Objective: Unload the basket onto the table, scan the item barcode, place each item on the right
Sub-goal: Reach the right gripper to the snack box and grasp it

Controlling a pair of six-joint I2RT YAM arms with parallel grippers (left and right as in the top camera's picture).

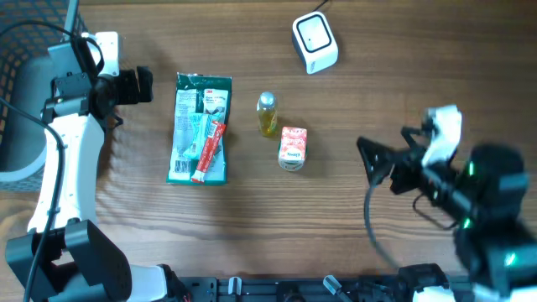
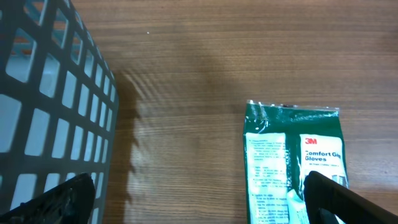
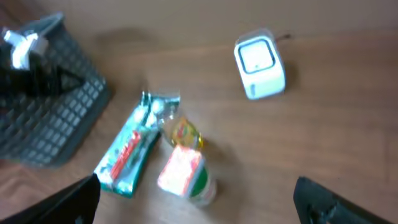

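Both arms hang empty: the left gripper (image 1: 147, 86) stands wide open just left of the 3M glove packet (image 1: 200, 126), and the right gripper (image 1: 367, 161) is equally wide, to the right of the orange-topped tub (image 1: 293, 148). By my judgement the task is barely begun, with no item lifted and the white barcode scanner (image 1: 315, 42) untouched at the far edge. A red tube (image 1: 209, 151) lies on the packet, with a small yellow bottle (image 1: 267, 115) beside it.

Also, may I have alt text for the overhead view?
A green glove packet, red tube on it, a yellow bottle and an orange carton lie between the open left pincer and open right pincer; a white scanner sits beyond.
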